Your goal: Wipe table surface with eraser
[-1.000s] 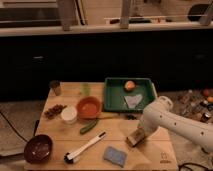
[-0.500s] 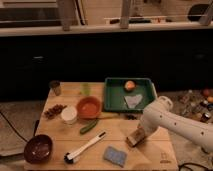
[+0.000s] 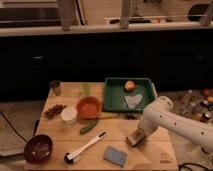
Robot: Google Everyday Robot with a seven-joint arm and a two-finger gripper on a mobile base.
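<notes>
The light-wood table surface (image 3: 107, 137) fills the lower middle of the camera view. The blue-grey eraser (image 3: 133, 139) rests on it right of centre, near the front. My gripper (image 3: 138, 135) hangs at the end of the white arm that comes in from the right, above the table, behind and to the right of the eraser, not touching it. The arm's wrist hides most of the gripper. The flat blue-grey eraser lies just left and in front of the gripper.
A green tray (image 3: 111, 95) with an orange ball (image 3: 129, 85) and a pale cloth stands at the back right. An orange bowl (image 3: 89, 106), white cup (image 3: 68, 114), green cucumber (image 3: 89, 126), white-handled brush (image 3: 85, 148), dark bowl (image 3: 38, 148) and small cups sit left.
</notes>
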